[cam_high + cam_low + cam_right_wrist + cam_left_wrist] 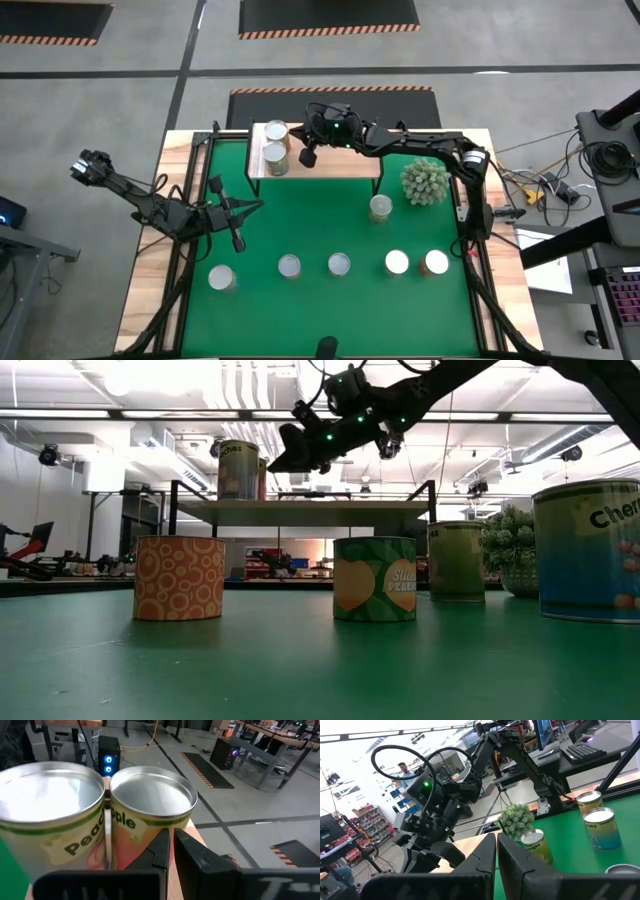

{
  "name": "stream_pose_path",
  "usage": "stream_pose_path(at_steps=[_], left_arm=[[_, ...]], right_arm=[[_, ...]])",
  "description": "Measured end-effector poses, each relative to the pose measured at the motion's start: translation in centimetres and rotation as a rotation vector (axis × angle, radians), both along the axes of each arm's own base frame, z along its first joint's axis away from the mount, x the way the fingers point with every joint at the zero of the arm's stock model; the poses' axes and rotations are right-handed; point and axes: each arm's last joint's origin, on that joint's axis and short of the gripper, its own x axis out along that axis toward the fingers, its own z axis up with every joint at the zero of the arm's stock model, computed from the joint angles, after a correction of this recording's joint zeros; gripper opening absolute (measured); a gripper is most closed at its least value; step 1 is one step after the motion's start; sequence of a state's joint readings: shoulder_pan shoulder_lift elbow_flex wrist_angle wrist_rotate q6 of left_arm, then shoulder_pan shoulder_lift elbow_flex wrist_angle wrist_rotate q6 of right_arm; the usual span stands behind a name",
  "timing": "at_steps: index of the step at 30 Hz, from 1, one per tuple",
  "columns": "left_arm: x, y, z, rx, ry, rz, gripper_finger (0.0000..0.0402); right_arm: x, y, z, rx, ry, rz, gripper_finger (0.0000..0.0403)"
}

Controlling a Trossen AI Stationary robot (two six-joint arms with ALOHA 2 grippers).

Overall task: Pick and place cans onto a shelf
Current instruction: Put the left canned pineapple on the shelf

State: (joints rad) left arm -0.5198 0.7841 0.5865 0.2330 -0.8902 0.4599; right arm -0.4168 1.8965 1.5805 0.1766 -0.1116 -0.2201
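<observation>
Two cans (276, 145) stand side by side on the left end of the light-wood shelf (330, 166); they also show close up in the right wrist view (100, 815). My right gripper (307, 157) is shut and empty, hanging just above the shelf, to the right of these cans (238, 470), fingertips (172, 842) pointing at them. Several cans stand on the green mat: a row near the front (339, 264) and one (380, 208) in front of the shelf. My left gripper (256, 207) is shut and empty over the mat's left part.
A spiky pale-green plant (426, 181) stands at the shelf's right end, beside the single can. The shelf's middle and right part is bare. The green mat (320, 220) has free room between the shelf and the front row of cans.
</observation>
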Motion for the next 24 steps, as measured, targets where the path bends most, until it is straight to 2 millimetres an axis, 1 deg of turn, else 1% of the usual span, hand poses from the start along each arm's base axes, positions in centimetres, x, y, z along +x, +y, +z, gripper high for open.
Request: stream_pose_path(at_steps=[3, 8, 10, 17, 20, 24], left_arm=[[0.0, 0.0, 0.0, 0.0, 0.0, 0.0, 0.0], [0.0, 0.0, 0.0, 0.001, -0.002, 0.0, 0.0], [0.0, 0.0, 0.0, 0.001, -0.002, 0.0, 0.0], [0.0, 0.0, 0.0, 0.001, -0.002, 0.0, 0.0], [0.0, 0.0, 0.0, 0.001, -0.002, 0.0, 0.0], [0.0, 0.0, 0.0, 0.0, -0.003, 0.004, 0.0]], right_arm=[[0.2, -0.1, -0.1, -0.007, -0.018, -0.002, 0.0012], [0.8, -0.4, -1.5, 0.001, -0.001, -0.008, 0.0012], [0.8, -0.4, -1.5, 0.0, 0.0, -0.008, 0.0012], [0.1, 0.0, 0.1, -0.003, -0.009, -0.008, 0.0012], [-0.6, 0.9, 1.6, 0.0, -0.003, 0.001, 0.0012], [-1.8, 2.6, 3.6, 0.014, 0.038, 0.027, 0.0012]])
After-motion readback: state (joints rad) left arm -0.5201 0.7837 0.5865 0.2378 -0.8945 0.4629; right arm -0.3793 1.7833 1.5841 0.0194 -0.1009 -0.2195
